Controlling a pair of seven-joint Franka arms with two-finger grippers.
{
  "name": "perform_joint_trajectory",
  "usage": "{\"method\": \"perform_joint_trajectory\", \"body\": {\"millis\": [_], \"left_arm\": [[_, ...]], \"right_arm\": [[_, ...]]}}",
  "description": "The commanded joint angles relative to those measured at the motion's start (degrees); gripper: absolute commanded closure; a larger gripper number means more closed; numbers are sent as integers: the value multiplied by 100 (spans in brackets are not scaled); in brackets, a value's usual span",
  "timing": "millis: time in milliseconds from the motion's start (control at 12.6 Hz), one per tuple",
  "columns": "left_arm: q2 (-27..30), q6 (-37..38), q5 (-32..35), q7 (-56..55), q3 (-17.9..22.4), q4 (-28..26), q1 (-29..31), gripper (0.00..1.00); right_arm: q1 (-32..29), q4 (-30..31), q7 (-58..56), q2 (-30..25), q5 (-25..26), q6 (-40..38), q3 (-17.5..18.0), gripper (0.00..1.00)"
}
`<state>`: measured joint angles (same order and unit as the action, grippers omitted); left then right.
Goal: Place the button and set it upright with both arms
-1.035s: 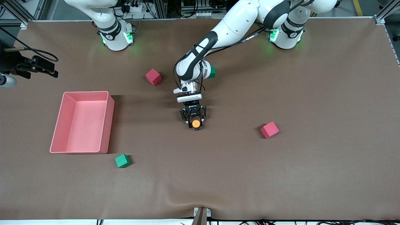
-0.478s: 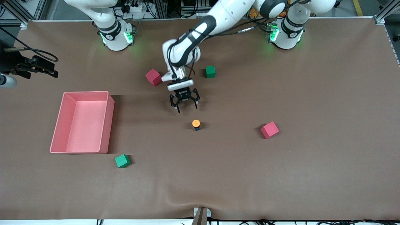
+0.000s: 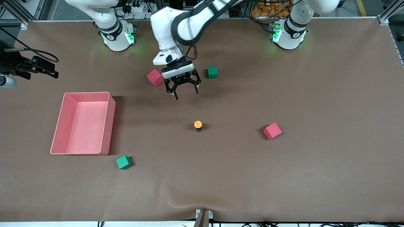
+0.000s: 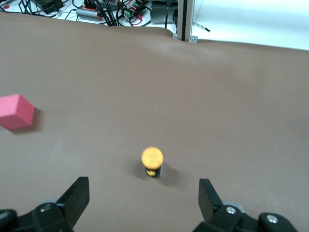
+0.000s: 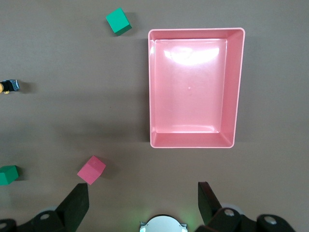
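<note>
The button [image 3: 198,125] stands upright on the brown table mat near the middle, orange cap up. It also shows in the left wrist view [image 4: 152,162] and at the edge of the right wrist view [image 5: 7,87]. My left gripper [image 3: 186,94] is open and empty, up in the air over the mat between the button and the arms' bases. Its black fingers [image 4: 77,198] frame the button from a distance. My right gripper [image 5: 143,203] is open and empty, held high at the left edge of the front view. The right arm waits.
A pink tray [image 3: 111,123] lies toward the right arm's end. One pink cube [image 3: 155,77] and one green cube [image 3: 212,72] lie beside the left gripper. Another pink cube [image 3: 272,130] lies toward the left arm's end. A second green cube [image 3: 123,162] lies near the tray.
My left gripper let go of the button, opened, rose and drew back toward the bases. The button stays upright where it was set down.
</note>
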<state>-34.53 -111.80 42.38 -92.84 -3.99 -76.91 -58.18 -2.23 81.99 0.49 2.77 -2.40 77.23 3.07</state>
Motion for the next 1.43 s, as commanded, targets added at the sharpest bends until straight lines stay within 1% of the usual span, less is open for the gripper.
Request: {"method": "perform_joint_trajectory", "body": {"millis": [0,159,398,637,796,955,1114,1273,1353], "left_arm": [[769,167,-746,1000,-32,-245,498,0],[1279,386,-1475,1984,-32,-245,981,0],[1948,764,-2328,3400,-32,-245,1737,0],[2405,958,-3155,4858,-32,-254,2694,0],[2529,1099,-3472,5458,-41,-245,3248,0],[2582,1265,-3736,5758,-41,-245,3785,0],[2696,1458,-3842,5978,-41,-245,4234,0],[2810,1844,-3834,6311,-49,-237,4568,0],[2881,2081,-3843,6670,-32,-245,4744,0]], "right_arm": [[-58,-25,30,-57,73,-42,54,0],[-50,-16,30,-49,73,-42,54,0],[-58,-25,30,-49,73,-42,54,0],[-58,-25,30,-49,73,-42,54,0],[-58,-25,30,-49,73,-42,54,0],[-58,-25,30,-49,73,-42,54,0],[-58,-25,30,-49,73,-42,54,0],[-58,-25,30,-49,73,-42,54,0],[-58,-25,21,-49,73,-42,54,0]]}}
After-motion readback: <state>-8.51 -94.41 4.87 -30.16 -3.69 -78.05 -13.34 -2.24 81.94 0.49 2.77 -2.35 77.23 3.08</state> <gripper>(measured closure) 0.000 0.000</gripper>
